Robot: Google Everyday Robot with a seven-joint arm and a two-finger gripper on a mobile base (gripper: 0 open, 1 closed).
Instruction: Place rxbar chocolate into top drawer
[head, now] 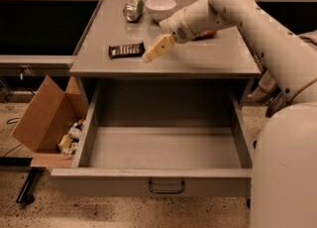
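The rxbar chocolate [127,50] lies flat on the grey cabinet top [198,58], left of centre, in a dark wrapper with pale lettering. My gripper [150,56] hangs just above the cabinet top, immediately right of the bar, its tan tip pointing down and left toward the bar's right end. It holds nothing that I can see. The top drawer [148,173] stands pulled wide open below the cabinet top. Its grey inside is bare, and its dark wire handle [166,187] shows at the front centre.
A crushed can [132,10] and a white bowl [160,8] stand at the back of the cabinet top. An orange object [205,34] lies partly behind my arm. An open cardboard box [44,118] with several small items sits on the floor at left.
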